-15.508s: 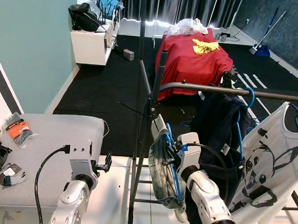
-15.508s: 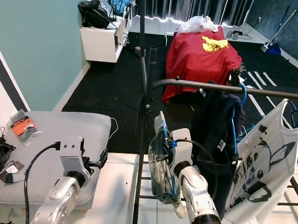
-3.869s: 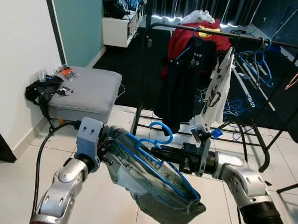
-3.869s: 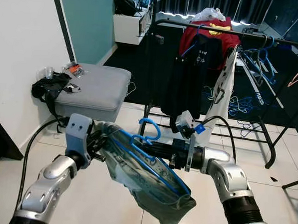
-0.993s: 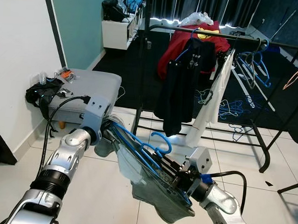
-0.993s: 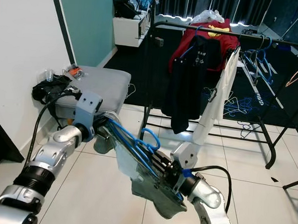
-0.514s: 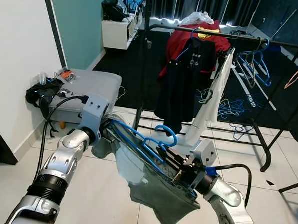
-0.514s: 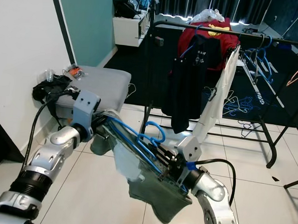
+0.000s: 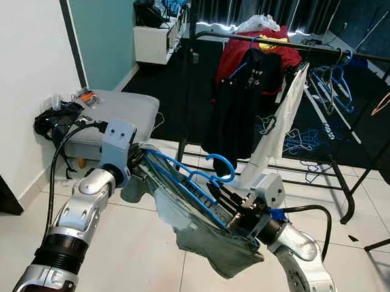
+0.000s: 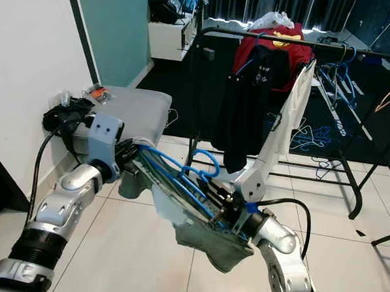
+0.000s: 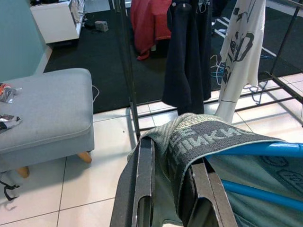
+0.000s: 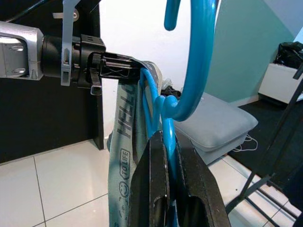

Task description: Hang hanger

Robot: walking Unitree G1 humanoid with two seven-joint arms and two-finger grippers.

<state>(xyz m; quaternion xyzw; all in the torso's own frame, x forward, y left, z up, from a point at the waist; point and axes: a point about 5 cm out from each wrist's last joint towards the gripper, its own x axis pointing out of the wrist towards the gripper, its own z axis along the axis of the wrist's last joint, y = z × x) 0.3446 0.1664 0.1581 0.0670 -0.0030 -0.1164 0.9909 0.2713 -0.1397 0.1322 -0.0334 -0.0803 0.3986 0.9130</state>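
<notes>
Right tool (image 9: 220,197) clamps blue hanger (image 9: 199,182) | left tool (image 11: 168,182) pinches garment (image 9: 210,235)

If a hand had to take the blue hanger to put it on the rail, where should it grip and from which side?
Grip the hanger at its neck, just below the hook, coming from the right gripper's side. The hook must stay free to catch the rail, and the garment covers the shoulders, where the left gripper already pinches the waistband.

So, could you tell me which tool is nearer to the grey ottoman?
Left. The left tool grips the garment's waistband just in front of the grey ottoman; the right tool holds the blue hanger farther away.
</notes>
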